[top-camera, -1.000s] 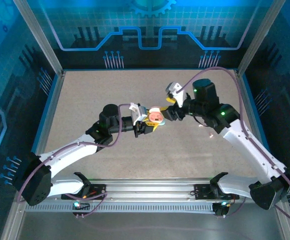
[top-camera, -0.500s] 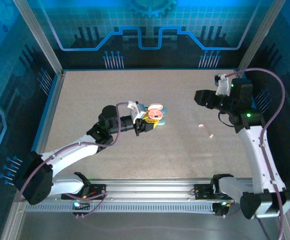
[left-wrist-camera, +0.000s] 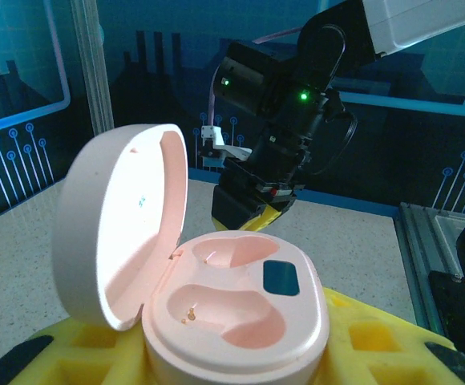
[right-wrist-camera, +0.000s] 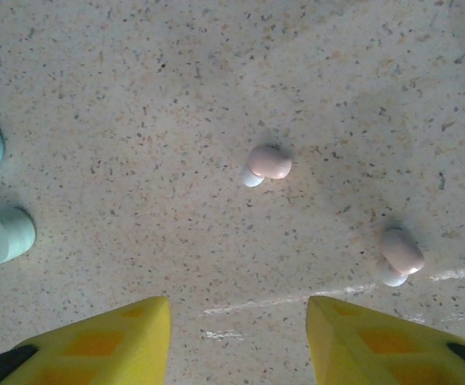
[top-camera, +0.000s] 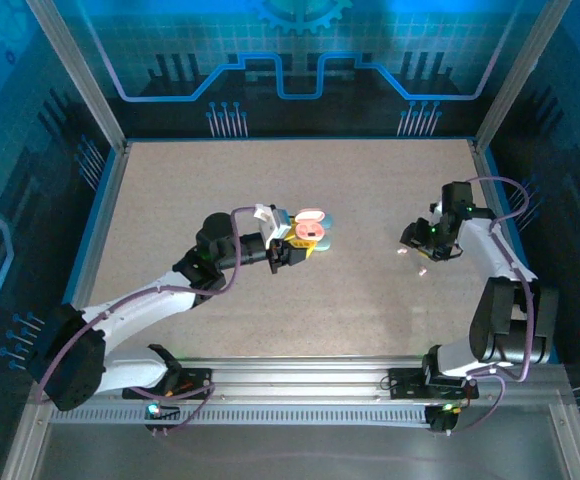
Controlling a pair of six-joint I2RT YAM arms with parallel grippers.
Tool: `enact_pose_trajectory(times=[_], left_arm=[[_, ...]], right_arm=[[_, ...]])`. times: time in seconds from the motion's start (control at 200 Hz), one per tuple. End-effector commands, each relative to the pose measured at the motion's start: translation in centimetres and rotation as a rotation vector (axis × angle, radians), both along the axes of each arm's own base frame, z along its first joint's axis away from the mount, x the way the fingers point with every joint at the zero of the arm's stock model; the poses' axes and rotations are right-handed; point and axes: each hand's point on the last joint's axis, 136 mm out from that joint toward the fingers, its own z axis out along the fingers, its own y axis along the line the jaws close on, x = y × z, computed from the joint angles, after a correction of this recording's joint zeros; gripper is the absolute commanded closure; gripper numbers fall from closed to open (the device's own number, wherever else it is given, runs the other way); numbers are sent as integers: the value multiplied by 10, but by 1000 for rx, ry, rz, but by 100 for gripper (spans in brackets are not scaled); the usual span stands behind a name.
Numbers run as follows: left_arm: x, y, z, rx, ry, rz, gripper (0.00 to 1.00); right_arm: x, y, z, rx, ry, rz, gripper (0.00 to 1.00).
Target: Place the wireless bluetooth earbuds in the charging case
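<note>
Right gripper above two earbuds near the right edge of the tabletop, open case waiting at the middle.

The right gripper point(right-wrist-camera: 236, 321) hovers over the tabletop point(top-camera: 170, 200) with its yellow fingers wide apart and nothing between them. In the right wrist view the first earbud point(right-wrist-camera: 268, 164) lies straight ahead of the gap, not yet between the fingers. Its long axis runs about from one finger to the other, so I judge the fingers would close on its ends unless the wrist turns. The second earbud point(right-wrist-camera: 401, 253) lies aside, in front of one finger, and it is tilted. The left gripper point(top-camera: 295, 247) is closed on the pink charging case point(left-wrist-camera: 236, 317), whose lid stands open and both hollows are empty. The right arm is clearly the nearer one to the earbuds.
</note>
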Motion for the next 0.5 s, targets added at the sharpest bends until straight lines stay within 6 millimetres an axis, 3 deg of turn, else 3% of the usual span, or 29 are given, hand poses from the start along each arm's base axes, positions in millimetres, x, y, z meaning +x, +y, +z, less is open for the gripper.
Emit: enact_pose_trajectory(times=[0.0,0.285,0.495], left_arm=[[-5,2,14,-32,-48,3,68],[-5,3,13,-25,-50,10,68],[-5,3,13,-20,-49,8,68]], right_arm=[[11,-7,-12,-8,40,-22,52],[25,4,-41,57,105,-24,51],[37,9,-50,76,117,-15,50]])
